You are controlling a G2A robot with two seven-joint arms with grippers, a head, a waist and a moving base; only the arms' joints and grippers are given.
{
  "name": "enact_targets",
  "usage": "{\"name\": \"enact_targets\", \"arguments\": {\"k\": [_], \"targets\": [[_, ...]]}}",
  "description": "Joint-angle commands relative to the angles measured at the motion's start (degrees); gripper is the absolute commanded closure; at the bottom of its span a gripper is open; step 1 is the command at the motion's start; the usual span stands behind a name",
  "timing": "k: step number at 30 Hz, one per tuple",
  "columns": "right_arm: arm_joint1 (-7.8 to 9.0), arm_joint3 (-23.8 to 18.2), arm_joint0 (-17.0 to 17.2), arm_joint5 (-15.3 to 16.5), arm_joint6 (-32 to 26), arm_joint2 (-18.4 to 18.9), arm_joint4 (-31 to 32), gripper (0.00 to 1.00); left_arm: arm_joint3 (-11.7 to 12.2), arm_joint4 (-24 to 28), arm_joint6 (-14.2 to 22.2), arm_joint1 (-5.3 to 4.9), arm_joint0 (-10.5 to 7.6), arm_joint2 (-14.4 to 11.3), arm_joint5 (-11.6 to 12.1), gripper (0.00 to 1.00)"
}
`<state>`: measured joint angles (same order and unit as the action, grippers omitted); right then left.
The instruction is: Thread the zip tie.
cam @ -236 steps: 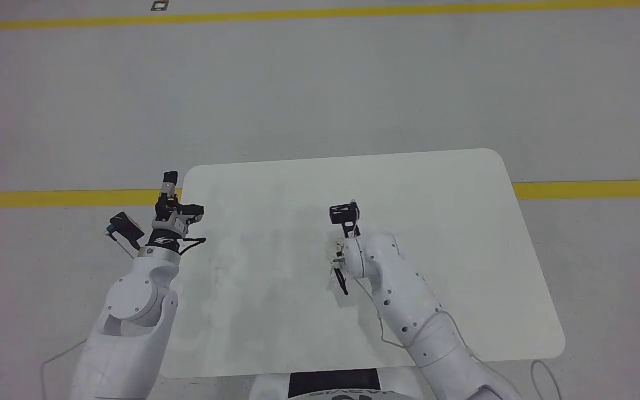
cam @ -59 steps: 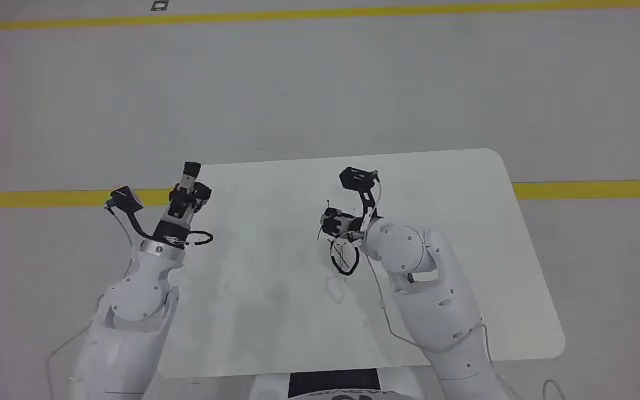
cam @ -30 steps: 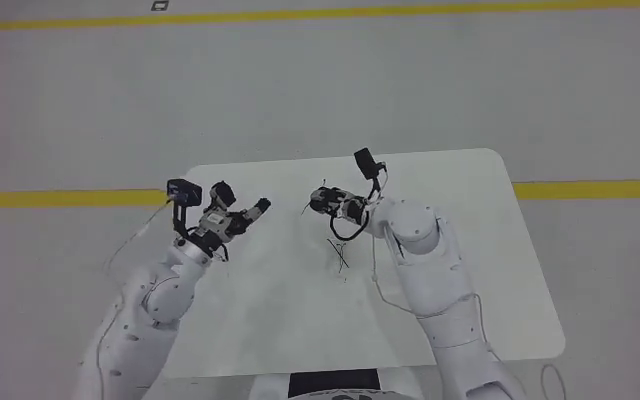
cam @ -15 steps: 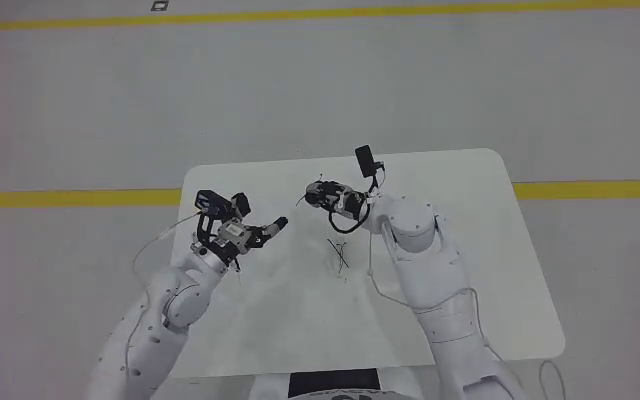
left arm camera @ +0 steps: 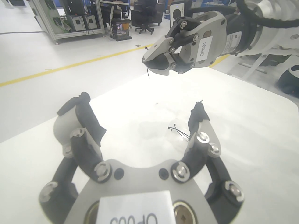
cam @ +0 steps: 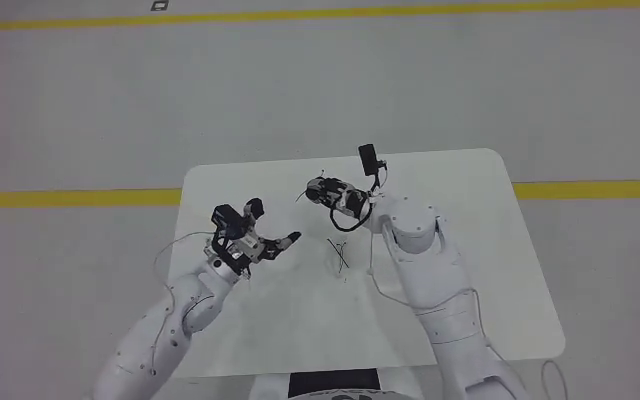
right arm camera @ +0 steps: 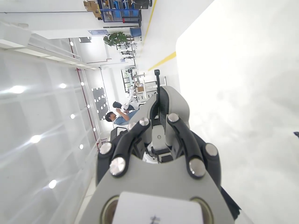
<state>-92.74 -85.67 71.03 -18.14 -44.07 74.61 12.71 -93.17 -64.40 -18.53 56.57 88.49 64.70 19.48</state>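
My right gripper point(cam: 312, 188) hangs above the middle rear of the white table point(cam: 460, 210), pointing left and shut on a thin black zip tie point(right arm camera: 158, 80). The tie's head sticks out past the fingertips in the right wrist view. In the left wrist view the same right gripper point(left arm camera: 149, 62) shows a short black tail of the zip tie point(left arm camera: 148, 72) hanging from its tip. My left gripper point(cam: 275, 222) stands open to the left of it, a short gap away, facing it with nothing between its fingers point(left arm camera: 81, 113).
A small heap of loose black zip ties point(cam: 340, 257) lies on the table between the two arms, also seen past the left gripper as spare zip ties point(left arm camera: 178, 131). The table's left edge point(cam: 185, 215) is near the left arm.
The left arm swung in from the table's left edge toward the middle and turned to face the right gripper. The right gripper rose from the table with the tie and turned left.
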Motion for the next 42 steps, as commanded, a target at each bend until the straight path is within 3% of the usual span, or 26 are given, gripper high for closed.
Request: {"name": "enact_targets", "arguments": {"k": [1, 7, 9, 16, 24, 36, 37, 39, 40, 42], "targets": [[0.05, 0.02, -0.02, 0.06, -0.26, 0.01, -0.43, 1.00, 0.30, 0.18, -1.11, -0.28, -0.28, -0.57, 0.00, 0.00], [0.05, 0.02, 0.07, 0.20, -0.05, -0.04, -0.44, 1.00, 0.22, -0.08, -0.94, -0.28, -0.37, -0.61, -0.05, 0.00], [0.14, 0.05, 0.52, 0.95, 0.69, -0.56, -0.86, 1.00, -0.35, -2.02, -0.35, -0.28, -0.87, -1.24, 0.00, 0.00], [0.91, -0.10, 0.44, 2.46, 0.44, -2.07, 0.57, 1.00, 0.39, -0.16, -2.52, -0.70, -2.61, -3.58, 0.00, 0.00], [1.07, -0.40, 1.08, 3.25, 1.96, -2.45, 0.75, 1.00, 0.15, -0.30, -1.75, -0.60, -2.69, -3.62, -0.95, 0.00], [2.32, -3.20, 2.33, 6.01, 2.14, -3.93, 1.68, 1.00, 0.00, -1.03, -1.68, -0.65, -2.13, -1.99, -0.29, 0.01], [2.45, -3.47, 2.47, 6.35, 2.17, -4.00, 1.63, 1.00, -0.02, -1.07, -1.68, -0.63, -2.08, -1.95, -0.27, 0.13], [2.66, -3.85, 2.67, 6.92, 2.24, -4.10, 1.88, 1.00, -0.05, -1.22, -1.76, -0.60, -2.00, -1.92, -0.17, 0.24], [2.77, -4.03, 2.77, 7.07, 2.35, -4.16, 2.04, 1.00, -0.07, -1.26, -1.83, -0.58, -1.97, -1.90, -0.11, 0.38], [3.00, -4.54, 2.99, 7.42, 2.57, -4.35, 2.55, 1.00, -0.08, -1.37, -1.99, -0.54, -1.94, -1.85, 0.00, 0.51]]}}
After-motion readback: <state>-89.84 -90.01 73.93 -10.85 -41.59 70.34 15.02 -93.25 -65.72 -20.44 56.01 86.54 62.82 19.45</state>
